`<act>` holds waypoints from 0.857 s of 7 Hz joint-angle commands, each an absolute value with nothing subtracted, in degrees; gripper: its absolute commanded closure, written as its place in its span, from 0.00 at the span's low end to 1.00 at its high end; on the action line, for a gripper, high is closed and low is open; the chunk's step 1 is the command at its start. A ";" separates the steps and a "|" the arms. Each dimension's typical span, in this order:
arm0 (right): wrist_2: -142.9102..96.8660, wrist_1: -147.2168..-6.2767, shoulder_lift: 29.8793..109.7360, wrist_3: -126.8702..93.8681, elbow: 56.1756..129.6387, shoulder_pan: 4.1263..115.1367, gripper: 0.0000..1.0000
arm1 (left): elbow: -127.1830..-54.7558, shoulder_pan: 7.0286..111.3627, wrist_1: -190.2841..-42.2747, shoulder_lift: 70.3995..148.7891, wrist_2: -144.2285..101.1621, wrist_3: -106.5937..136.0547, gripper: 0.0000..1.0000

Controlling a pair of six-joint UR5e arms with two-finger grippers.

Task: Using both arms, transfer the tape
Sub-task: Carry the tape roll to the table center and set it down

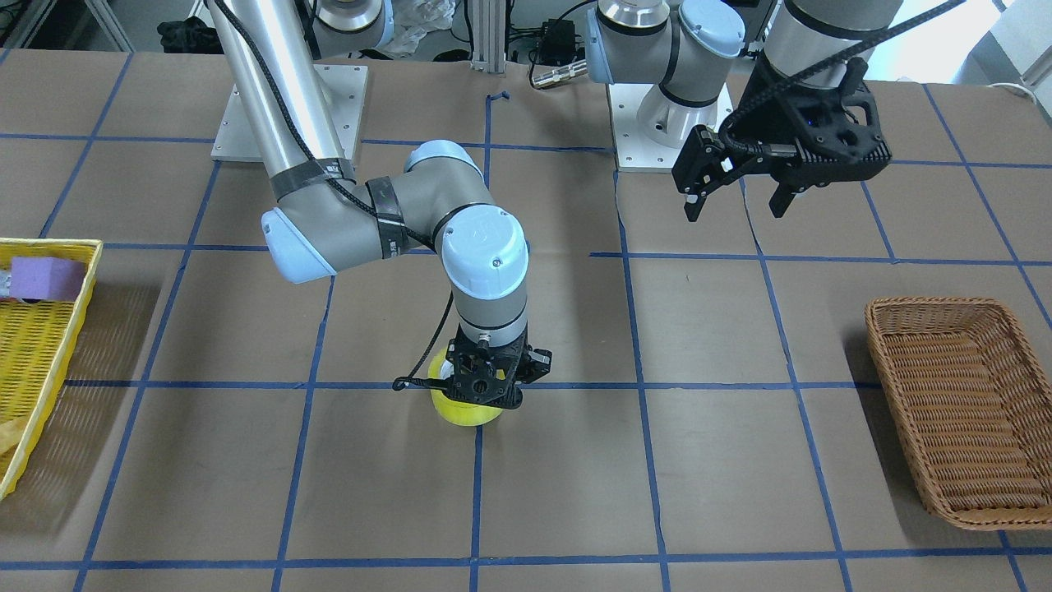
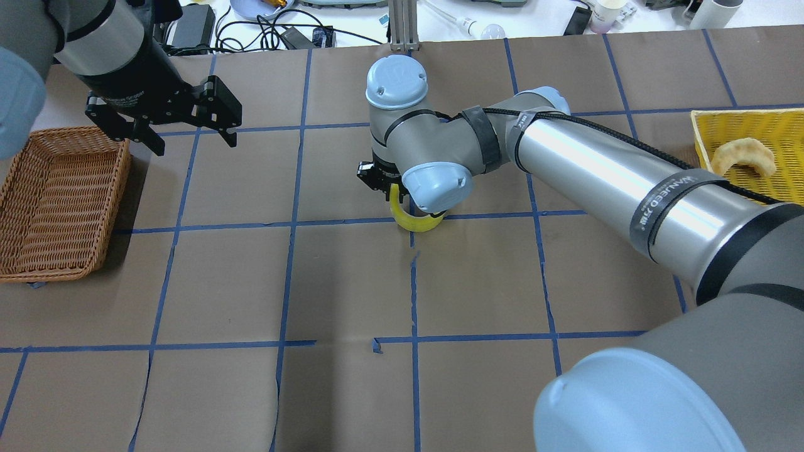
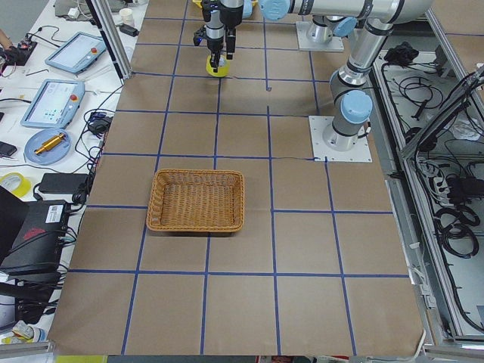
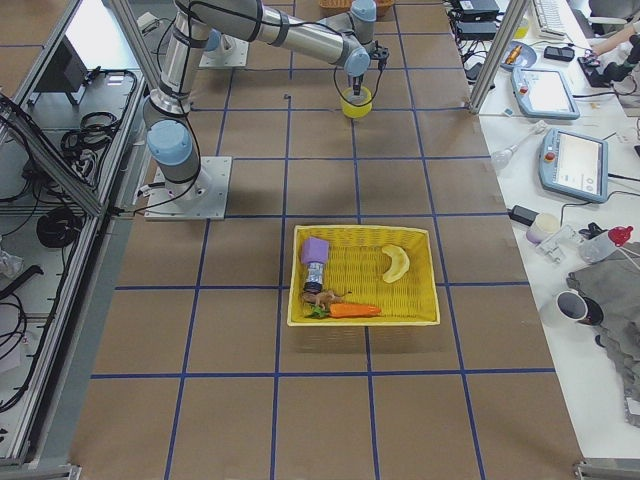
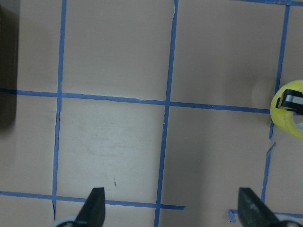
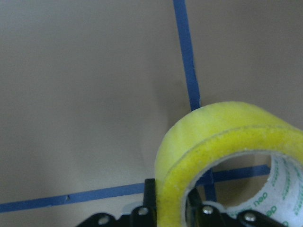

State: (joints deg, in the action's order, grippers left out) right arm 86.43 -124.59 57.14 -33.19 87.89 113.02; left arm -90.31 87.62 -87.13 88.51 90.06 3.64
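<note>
The tape [image 1: 464, 413] is a yellow roll with a white core, its hole facing up, at the table's middle where two blue lines cross. My right gripper [image 1: 486, 385] points straight down and is shut on the roll's wall; in the right wrist view the tape [image 6: 213, 142] sits between the black fingers. I cannot tell whether the roll touches the table. It also shows in the overhead view [image 2: 414, 221]. My left gripper [image 1: 735, 210] is open and empty, held in the air well away from the tape, which lies at the right edge of the left wrist view [image 5: 286, 116].
A brown wicker basket [image 1: 962, 411] sits on the left arm's side of the table, below and beside the left gripper [image 2: 196, 145]. A yellow basket [image 1: 82, 304] with a purple block [image 1: 45, 278] and other items sits at the right arm's end.
</note>
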 commanded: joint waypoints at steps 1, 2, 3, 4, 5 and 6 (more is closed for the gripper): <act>85.33 -124.81 55.72 -32.35 87.63 113.38 0.34 | -90.18 85.61 -86.22 90.95 91.22 3.78 0.00; 84.82 -124.63 55.98 -32.43 87.54 113.38 0.00 | -90.78 85.43 -83.87 94.01 92.54 4.65 0.00; 85.68 -124.28 56.33 -31.65 87.37 113.20 0.00 | -91.66 85.60 -77.58 96.74 92.37 6.14 0.00; 87.43 -123.23 60.60 -29.20 87.80 112.25 0.08 | -93.76 86.13 -77.69 98.25 92.29 11.98 0.00; 89.10 -117.74 64.91 -21.78 87.98 109.45 0.00 | -97.17 87.44 -76.83 99.04 91.76 22.83 0.00; 89.82 -111.07 68.78 -15.97 88.85 103.42 0.00 | -98.77 90.93 -73.86 100.53 87.67 36.34 0.00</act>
State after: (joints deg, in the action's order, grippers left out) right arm 88.54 -117.99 64.00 -23.00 88.10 108.98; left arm -96.24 87.85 -76.57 98.87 90.89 22.18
